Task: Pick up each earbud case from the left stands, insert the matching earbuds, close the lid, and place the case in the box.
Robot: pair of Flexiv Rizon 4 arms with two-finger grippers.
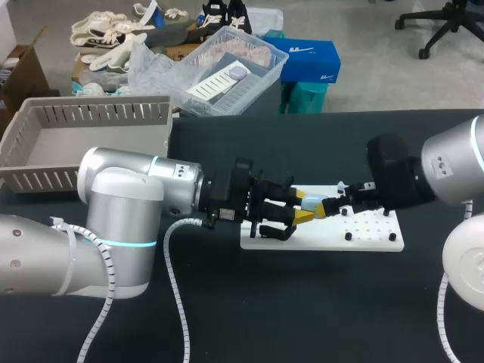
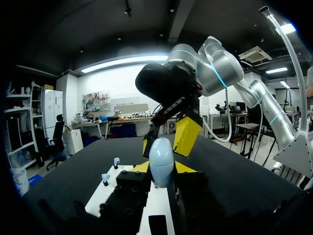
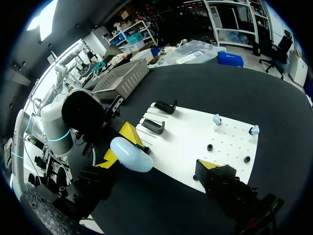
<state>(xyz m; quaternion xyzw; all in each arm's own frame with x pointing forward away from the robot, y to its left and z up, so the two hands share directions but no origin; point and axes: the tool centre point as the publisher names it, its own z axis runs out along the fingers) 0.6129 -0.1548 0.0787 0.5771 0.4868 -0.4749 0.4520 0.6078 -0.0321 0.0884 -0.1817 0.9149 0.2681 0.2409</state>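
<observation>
**A:** where's the pale blue egg-shaped plastic earbud case [image 2: 161,155]?

**B:** off the stands, in the air over the flat white pegged board [image 1: 378,240]. left gripper [image 2: 162,170] is clamped on its lower half, one yellow tip on each flank. upper half sticks out free, lid looks shut

**A:** right side?

**B:** right gripper [image 2: 168,136] is at 3 o'clock of the case in the head view, just beside it. fingers spread wide, nothing between them, no contact that I can confirm

**A:** rest of the layout?

**B:** two small pale earbuds [image 3: 216,118] on pegs, about 2 and 3 o'clock from the case. two black angled stands [image 3: 154,126] at 8 and 10 o'clock, under the left gripper. grey slatted plastic box [image 1: 83,113] at 10 o'clock, well apart

**A:** how will it handle?

**B:** my read: light, with a rigid shell. it's glossy and curved all over, so it will likely want to squirt out of flat pads. best hold is across the widest part of the base, which is about where the left has it. keep the lid half clear

**A:** weak points?

**B:** probably the hinge and the lid seam. pry at the seam opposite the hinge with one right fingertip and modest force. a harder squeeze on the base risks it popping out, so keep the grip square to the flanks
</observation>
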